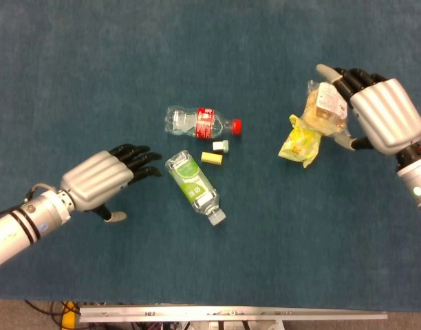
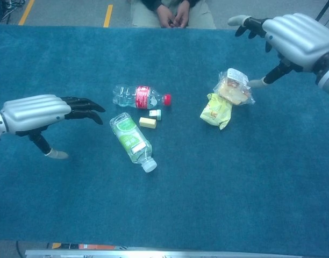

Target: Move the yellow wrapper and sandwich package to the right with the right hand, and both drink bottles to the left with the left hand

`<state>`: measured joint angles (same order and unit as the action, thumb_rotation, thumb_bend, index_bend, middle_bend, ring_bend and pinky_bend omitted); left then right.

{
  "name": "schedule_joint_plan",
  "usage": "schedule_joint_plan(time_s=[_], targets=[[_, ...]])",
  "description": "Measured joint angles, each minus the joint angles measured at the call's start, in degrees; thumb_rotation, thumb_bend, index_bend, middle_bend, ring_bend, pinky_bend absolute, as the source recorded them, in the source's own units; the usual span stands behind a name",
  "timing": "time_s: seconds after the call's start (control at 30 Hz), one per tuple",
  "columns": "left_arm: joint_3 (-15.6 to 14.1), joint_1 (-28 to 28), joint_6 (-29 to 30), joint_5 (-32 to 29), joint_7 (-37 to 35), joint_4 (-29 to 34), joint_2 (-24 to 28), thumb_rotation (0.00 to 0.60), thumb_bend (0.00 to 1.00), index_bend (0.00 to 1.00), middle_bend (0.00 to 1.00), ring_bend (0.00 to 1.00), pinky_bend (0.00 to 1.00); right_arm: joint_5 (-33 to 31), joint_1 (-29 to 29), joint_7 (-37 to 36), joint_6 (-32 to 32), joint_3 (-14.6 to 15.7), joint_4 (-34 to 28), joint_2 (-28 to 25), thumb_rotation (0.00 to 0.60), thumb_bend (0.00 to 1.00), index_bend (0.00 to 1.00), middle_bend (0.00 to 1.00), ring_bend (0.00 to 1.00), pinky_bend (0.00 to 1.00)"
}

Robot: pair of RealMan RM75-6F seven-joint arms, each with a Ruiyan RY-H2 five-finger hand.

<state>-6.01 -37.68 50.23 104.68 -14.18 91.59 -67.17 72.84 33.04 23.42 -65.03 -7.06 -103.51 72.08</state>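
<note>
Left hand (image 1: 104, 180) in my head view hovers with its fingers spread, holding nothing. Just past its fingertips lies the green bottle (image 1: 193, 184), cap pointing away from the hand and toward the near edge. Farther beyond, the red bottle (image 1: 201, 122) lies on its side, with a yellow block (image 1: 211, 158) and a small pale cap (image 1: 221, 146) between the two bottles. My right hand (image 1: 375, 110) is also spread and empty; the sandwich (image 1: 323, 110) lies just beside its fingers, and I cannot tell whether they touch. The wrapper (image 1: 300, 141) rests against the sandwich on the side away from the hand.

Chest view: left hand (image 2: 38, 113) splayed above the blue worktop (image 2: 218, 193), its dark fingers pointing at the green bottle (image 2: 131, 138), near it but apart. Red bottle (image 2: 140, 97) sits past that. Right hand (image 2: 291, 37) is raised and splayed, thumb tip close to the sandwich (image 2: 233, 87); wrapper (image 2: 215, 111) lies just beyond, touching it.
</note>
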Motion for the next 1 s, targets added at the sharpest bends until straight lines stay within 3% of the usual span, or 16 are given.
schedule_joint_plan(time_s=[1.0], targets=[[1.54,-9.82,-4.79,-3.74,1.31,-3.69,-9.25,0.600,0.17,0.15,0.02,0.00,0.09,-2.01,-1.58,-3.41,0.07,-0.42,4.90,0.73,0.600,0.05,0.00,0.25,0.26,0.44]])
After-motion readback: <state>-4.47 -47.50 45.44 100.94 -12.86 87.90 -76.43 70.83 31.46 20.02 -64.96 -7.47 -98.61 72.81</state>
